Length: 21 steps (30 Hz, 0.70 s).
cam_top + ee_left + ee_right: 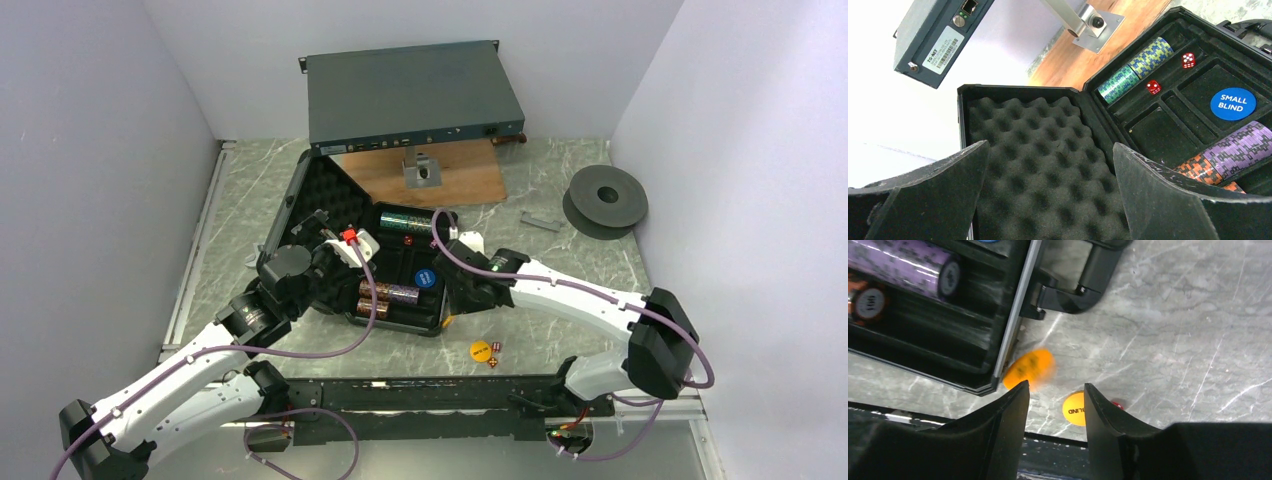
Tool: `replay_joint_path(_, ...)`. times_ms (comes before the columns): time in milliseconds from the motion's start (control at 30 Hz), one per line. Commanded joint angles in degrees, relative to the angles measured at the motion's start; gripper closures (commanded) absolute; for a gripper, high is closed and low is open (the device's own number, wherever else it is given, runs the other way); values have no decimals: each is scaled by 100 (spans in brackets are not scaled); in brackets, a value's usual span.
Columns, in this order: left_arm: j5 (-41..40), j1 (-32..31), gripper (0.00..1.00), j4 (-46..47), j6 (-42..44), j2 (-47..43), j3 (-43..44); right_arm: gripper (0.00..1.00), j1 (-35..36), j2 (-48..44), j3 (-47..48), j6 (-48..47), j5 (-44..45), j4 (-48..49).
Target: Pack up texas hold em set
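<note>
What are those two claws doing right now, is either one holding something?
Left gripper: open wide, holding nothing.
Right gripper: open a little, holding nothing.

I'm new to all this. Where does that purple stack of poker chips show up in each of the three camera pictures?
Top external: the purple chip stack lies in the case's near row, around the picture's middle.
Left wrist: at the lower right edge, just below the blue button.
Right wrist: in the top left corner.
Shared landmark: the black case holding it.
</note>
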Motion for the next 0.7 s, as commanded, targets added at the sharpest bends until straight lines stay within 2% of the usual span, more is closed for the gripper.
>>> replay_joint_path(0,-91,14,0,170,-21,-75,24,53,5,129,480,-243,-64,12)
replay_joint_path(200,-88,16,0,143,-23,-64,46,53,-8,437,858,-370,-48,35)
replay_joint_path(333,-67,17,0,156,7,-96,24,49,-28,428,657,-279,10,17)
replay_joint_path(533,32,16,0,93,-15,-95,67,30,-68,-120,-287,145,100,-134)
replay_joint_path(667,57,16,0,52,-26,-83,94,24,-69,-513,-870,489,-55,-174)
